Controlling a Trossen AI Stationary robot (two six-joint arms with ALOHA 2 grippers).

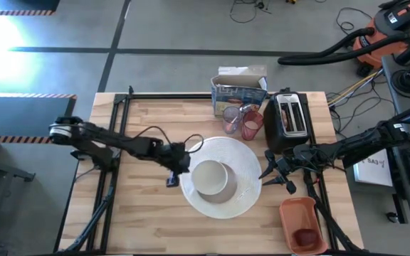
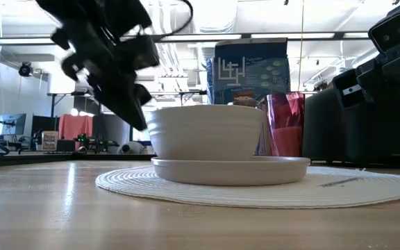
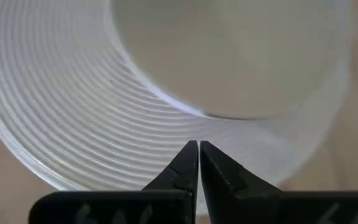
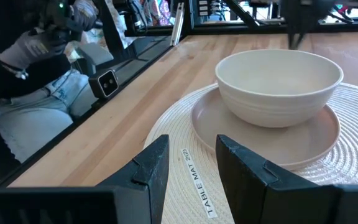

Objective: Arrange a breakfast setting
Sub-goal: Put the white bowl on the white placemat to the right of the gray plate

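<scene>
1. We are seeing the bowl [image 1: 210, 177] sitting on the plate [image 1: 244, 198], mid-table on a woven mat [image 1: 248, 160].
2. We are judging both as stiff, smooth, breakable; rims look like the best hold.
3. Our left gripper [image 1: 179, 165] is hovering at the mat's edge, fingers together, holding nothing.
4. Our right gripper [image 1: 270, 173] is waiting partly apart, empty.
5. The cups [image 1: 242, 121] and toaster [image 1: 290, 121] are crowding the far side; the near table is giving room.

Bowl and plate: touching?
Touching. The low view shows the white bowl sitting directly on the plate, no gap beneath its base; the right wrist view shows the same.
</scene>
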